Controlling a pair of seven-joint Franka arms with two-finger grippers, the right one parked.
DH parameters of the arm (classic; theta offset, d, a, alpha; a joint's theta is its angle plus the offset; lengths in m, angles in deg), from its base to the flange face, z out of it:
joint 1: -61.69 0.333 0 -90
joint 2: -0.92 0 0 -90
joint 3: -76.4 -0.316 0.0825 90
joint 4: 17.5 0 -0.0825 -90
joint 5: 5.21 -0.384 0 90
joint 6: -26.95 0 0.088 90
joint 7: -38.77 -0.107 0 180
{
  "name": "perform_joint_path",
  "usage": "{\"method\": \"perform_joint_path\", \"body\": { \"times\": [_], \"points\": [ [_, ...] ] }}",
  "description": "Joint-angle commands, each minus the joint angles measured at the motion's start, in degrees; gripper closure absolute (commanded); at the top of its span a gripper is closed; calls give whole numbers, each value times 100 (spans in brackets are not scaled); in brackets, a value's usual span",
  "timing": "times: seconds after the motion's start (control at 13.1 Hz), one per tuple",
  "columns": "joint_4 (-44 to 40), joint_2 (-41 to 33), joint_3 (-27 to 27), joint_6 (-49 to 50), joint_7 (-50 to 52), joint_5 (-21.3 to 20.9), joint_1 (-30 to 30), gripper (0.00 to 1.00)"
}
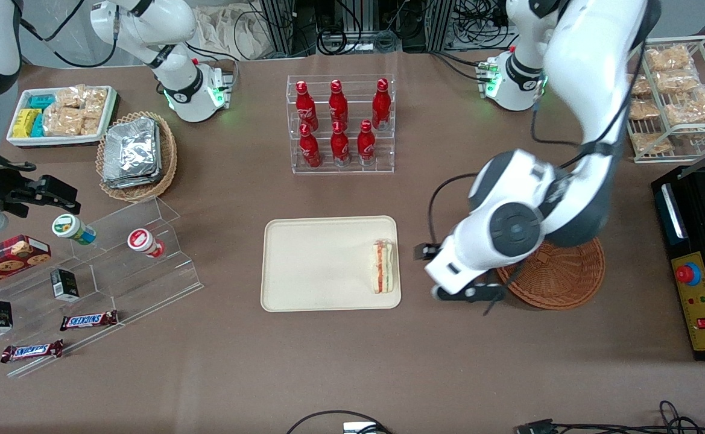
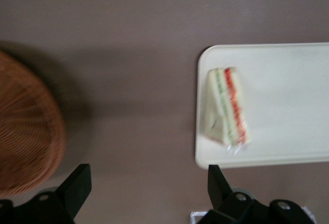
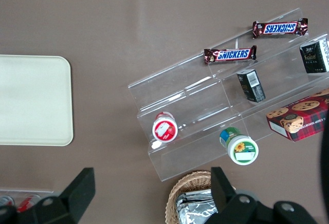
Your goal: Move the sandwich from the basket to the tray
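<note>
The sandwich (image 1: 383,266) (image 2: 229,106), a wrapped wedge with red and green filling stripes, lies flat on the cream tray (image 1: 316,265) (image 2: 288,106), close to the tray's short edge that faces the basket. The reddish-brown wicker basket (image 1: 560,274) (image 2: 25,131) stands toward the working arm's end of the table, partly covered by the arm, and what shows of it holds nothing. My gripper (image 1: 470,293) (image 2: 148,185) hovers open over bare table between tray and basket. Nothing is between its fingers (image 2: 77,185).
A clear rack of red bottles (image 1: 340,123) stands farther from the front camera than the tray. A stepped acrylic shelf (image 1: 117,253) with snacks, a tan basket of foil packets (image 1: 138,154) and a white snack tray (image 1: 63,114) lie toward the parked arm's end. A black control box (image 1: 699,259) sits beside the basket.
</note>
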Motion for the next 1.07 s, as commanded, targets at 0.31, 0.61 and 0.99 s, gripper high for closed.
{"method": "perform_joint_path", "body": {
  "times": [0.31, 0.61, 0.99],
  "points": [
    [252, -1531, -44, 2057, -358, -234, 970, 0],
    [436, -1990, -52, 2420, -1406, -287, 1769, 0],
    [629, -2112, -70, 2367, -1915, -314, 2078, 0]
  ]
}}
